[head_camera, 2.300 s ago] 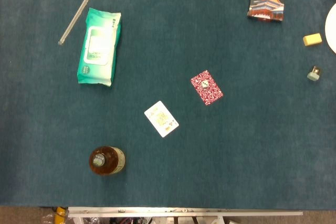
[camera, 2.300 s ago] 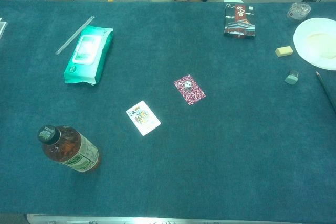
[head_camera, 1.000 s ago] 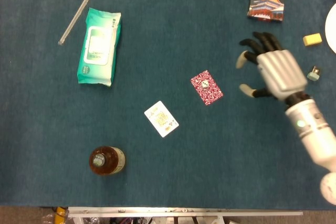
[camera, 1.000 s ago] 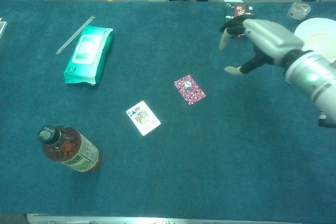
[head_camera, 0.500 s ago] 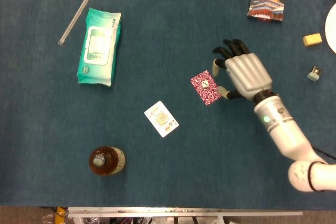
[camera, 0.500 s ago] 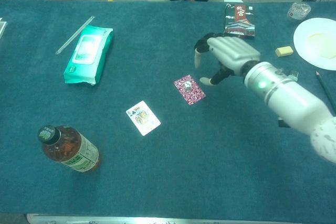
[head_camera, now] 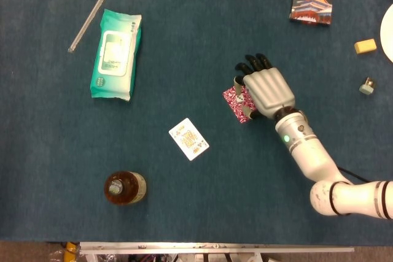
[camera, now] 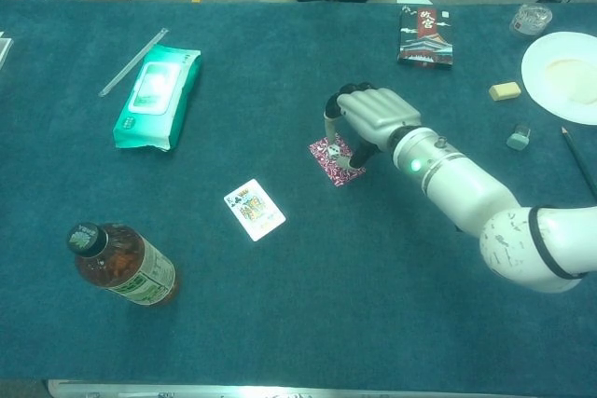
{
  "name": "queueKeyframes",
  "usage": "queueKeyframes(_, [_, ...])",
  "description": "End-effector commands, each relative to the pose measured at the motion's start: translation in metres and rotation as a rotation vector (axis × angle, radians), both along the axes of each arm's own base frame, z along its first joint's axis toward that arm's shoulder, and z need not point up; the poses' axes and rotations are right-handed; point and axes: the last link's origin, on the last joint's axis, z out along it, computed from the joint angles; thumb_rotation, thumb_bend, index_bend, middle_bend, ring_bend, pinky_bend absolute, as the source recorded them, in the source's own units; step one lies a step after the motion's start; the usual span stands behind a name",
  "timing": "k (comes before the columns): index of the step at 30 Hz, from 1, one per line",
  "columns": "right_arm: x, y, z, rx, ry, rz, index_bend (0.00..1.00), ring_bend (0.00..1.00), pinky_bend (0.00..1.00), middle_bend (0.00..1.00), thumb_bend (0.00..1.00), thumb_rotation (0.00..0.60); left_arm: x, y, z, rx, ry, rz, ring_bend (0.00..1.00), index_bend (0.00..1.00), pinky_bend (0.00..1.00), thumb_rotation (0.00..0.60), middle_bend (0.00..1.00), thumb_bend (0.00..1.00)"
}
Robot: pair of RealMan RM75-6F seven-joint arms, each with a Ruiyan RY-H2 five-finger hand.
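The right hand hovered over the red-backed card lying face down near the middle of the table. Its fingers were curled downward and spread over the card, the tips at or just above its back; whether they actually gripped it could not be told. A face-up card lay nearby, toward the front left. Farther left were an upright bottle, a green pack of wipes and a clear straw. The card box sat at the far edge.
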Motion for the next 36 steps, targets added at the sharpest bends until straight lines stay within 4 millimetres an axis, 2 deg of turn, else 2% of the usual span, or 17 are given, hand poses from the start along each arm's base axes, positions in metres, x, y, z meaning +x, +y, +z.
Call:
queueKeyframes(1, [0.0,-0.001,-0.003,-0.002,0.014,0.001,0.48,0.0,0.0,0.21,0.23,0.6,-0.001,0.0,0.0,0.0,-0.001,0.001,0.13,0.28,0.09,0.6,0.21,0.27])
queueKeyframes(27, [0.003,-0.005,-0.017,0.003,0.043,-0.01,0.48,0.0,0.0,0.21,0.23,0.6,-0.008,0.002,0.001,0.004,-0.004,0.018,0.13,0.28,0.09,0.6,0.21,0.27])
queueKeyframes(36, [0.003,-0.007,-0.015,-0.019,0.041,-0.014,0.54,0.0,0.0,0.25,0.28,0.6,-0.009,0.002,0.0,0.003,-0.006,0.02,0.13,0.28,0.09,0.6,0.21,0.27])
